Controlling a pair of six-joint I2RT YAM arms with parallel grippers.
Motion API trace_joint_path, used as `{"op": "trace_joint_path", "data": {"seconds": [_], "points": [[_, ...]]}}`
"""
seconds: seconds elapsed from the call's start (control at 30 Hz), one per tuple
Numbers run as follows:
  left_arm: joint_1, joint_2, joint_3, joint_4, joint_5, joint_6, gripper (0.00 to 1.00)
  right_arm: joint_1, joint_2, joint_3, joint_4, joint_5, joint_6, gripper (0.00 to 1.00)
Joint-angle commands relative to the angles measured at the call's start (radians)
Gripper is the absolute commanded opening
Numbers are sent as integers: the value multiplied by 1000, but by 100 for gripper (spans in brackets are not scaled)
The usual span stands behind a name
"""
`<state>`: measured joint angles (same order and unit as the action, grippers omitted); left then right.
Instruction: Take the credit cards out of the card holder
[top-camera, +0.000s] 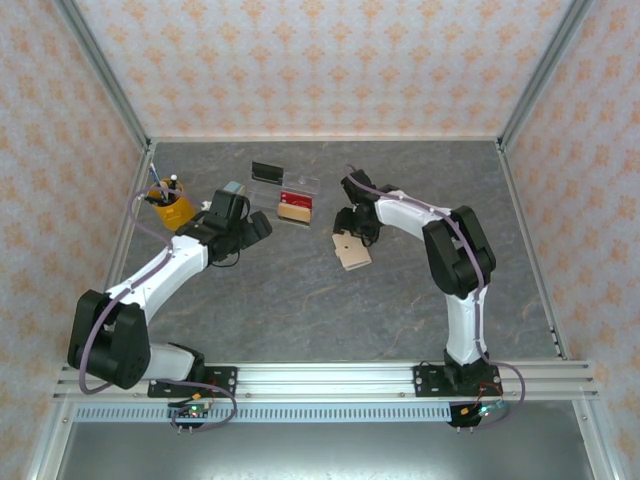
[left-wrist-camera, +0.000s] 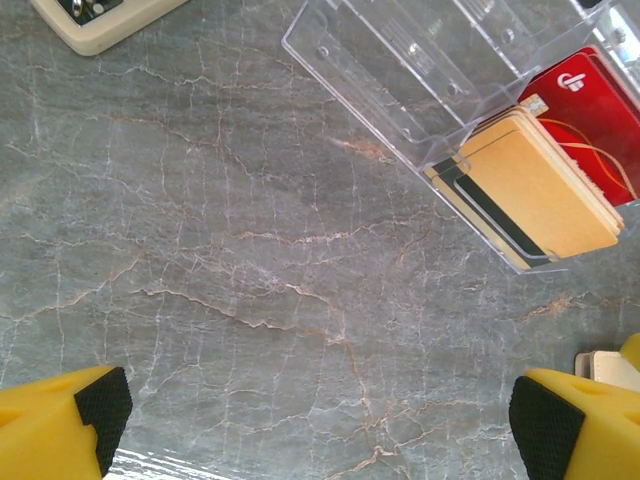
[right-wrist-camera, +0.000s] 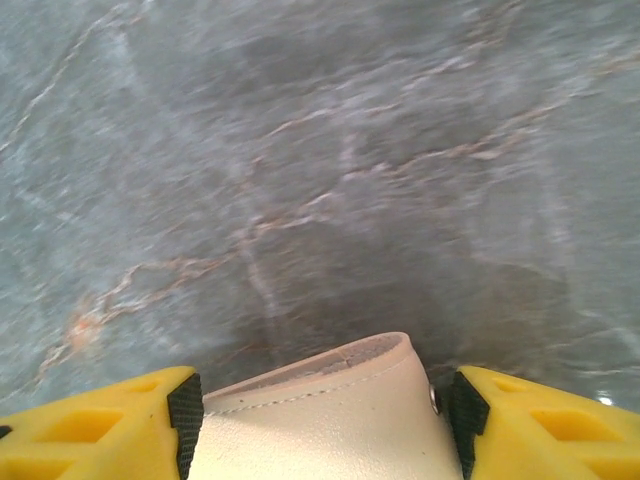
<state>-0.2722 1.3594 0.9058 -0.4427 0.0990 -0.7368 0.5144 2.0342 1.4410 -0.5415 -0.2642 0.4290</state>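
Observation:
The tan card holder (top-camera: 352, 252) hangs just above the table's middle, with my right gripper (top-camera: 346, 236) shut on it. In the right wrist view the card holder (right-wrist-camera: 320, 430) sits folded between both black pads (right-wrist-camera: 185, 415), a metal snap at its right edge. My left gripper (top-camera: 250, 226) hovers left of the clear plastic tray (top-camera: 297, 188); its fingers (left-wrist-camera: 85, 415) stand wide apart over bare stone, so my left gripper (left-wrist-camera: 320, 420) is open. Several cards (left-wrist-camera: 545, 185), tan, dark and red (left-wrist-camera: 590, 110), lie stacked in the tray (left-wrist-camera: 400, 70).
A yellow cup (top-camera: 172, 207) of pens stands at the far left. An upright blue-grey block (top-camera: 233, 192) is beside the left wrist. A black flat item (top-camera: 267, 172) stands in the back left of the tray. A beige object (left-wrist-camera: 100, 20) shows at the left wrist view's top-left corner.

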Motion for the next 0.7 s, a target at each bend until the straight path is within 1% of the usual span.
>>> {"op": "trace_joint_path", "data": {"seconds": [0.0,0.17,0.3,0.33,0.43,0.57,0.63,0.67], "points": [[9,13,12,-27,13,-18,100,51,4,37,0,-95,-83,67],[9,23,19,-28,3,-18,100,126,5,42,-12,-184,-185,66],[10,26,19,-31,-5,-15,100,152,-2,34,-15,-237,-223,66],[11,27,20,-30,-2,-13,100,153,-10,29,-15,-226,-218,66],[11,40,27,-16,35,7,99,153,-64,2,-15,-121,-165,65],[6,71,41,25,133,58,95,153,-201,-93,-22,47,-30,63],[-4,89,45,63,189,83,93,153,-271,-153,-44,94,44,61],[-12,103,53,79,214,97,92,153,-310,-192,-45,97,77,59]]}}
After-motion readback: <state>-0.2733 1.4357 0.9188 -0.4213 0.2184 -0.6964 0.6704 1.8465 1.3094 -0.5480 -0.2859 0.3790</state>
